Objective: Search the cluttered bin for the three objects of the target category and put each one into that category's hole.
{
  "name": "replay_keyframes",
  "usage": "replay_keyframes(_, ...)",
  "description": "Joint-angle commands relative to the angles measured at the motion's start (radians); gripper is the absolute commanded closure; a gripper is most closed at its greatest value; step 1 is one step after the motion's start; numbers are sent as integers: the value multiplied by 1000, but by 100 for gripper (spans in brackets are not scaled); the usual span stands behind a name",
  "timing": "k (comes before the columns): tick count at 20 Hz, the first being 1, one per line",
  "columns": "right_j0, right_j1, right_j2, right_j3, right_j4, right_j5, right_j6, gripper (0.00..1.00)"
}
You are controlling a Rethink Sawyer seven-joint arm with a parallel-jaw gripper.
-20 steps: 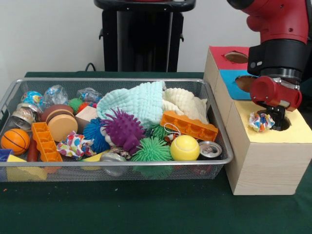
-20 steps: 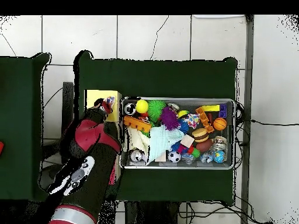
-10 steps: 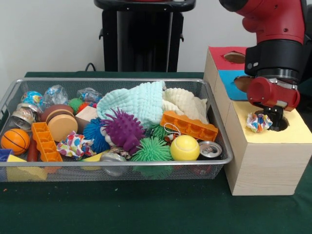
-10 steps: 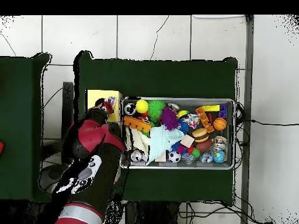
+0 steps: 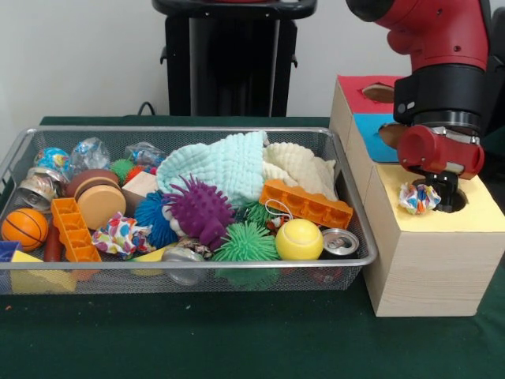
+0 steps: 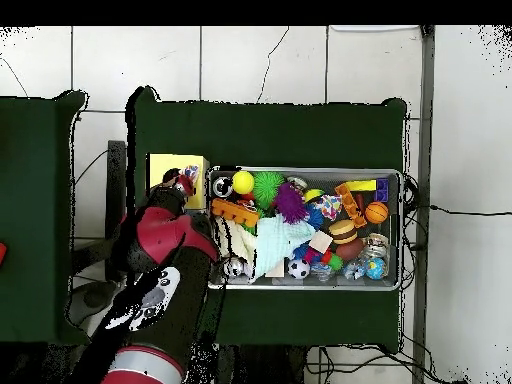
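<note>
A crumpled, colourful paper ball [image 5: 418,197] sits on the yellow top of the wooden box [image 5: 430,260], at the left edge of the dark round hole [image 5: 454,201]. My gripper [image 5: 442,189] hangs over that hole, right beside the ball and touching or nearly touching it. From above, the gripper [image 6: 178,182] covers part of the yellow top [image 6: 170,165], and the ball [image 6: 190,172] peeks out at its side. A similar crumpled ball [image 5: 122,234] lies in the wire bin [image 5: 197,130], near the front left.
The bin also holds spiky balls, an orange brick [image 5: 306,203], a yellow ball [image 5: 299,239], a basketball [image 5: 24,228], cans, and cloths. The box has a blue section [image 5: 379,134] and a red section [image 5: 367,91] behind the yellow one, each with a hole.
The arm has shifted slightly to the left in the front view over the box. The crumpled ball stays by the hole's edge.
</note>
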Motion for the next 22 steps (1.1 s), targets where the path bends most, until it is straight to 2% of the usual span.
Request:
replay_keyframes(1,-106,142,102,95,-38,5,156,0)
replay_keyframes(11,-108,140,106,85,-73,-4,123,0)
replay_keyframes(12,-102,142,98,75,-87,4,107,100)
replay_keyframes(16,-124,129,127,78,-89,57,97,100)
replay_keyframes(20,-112,138,109,76,-78,-6,128,100)
replay_keyframes(22,-113,139,109,78,-62,1,139,100)
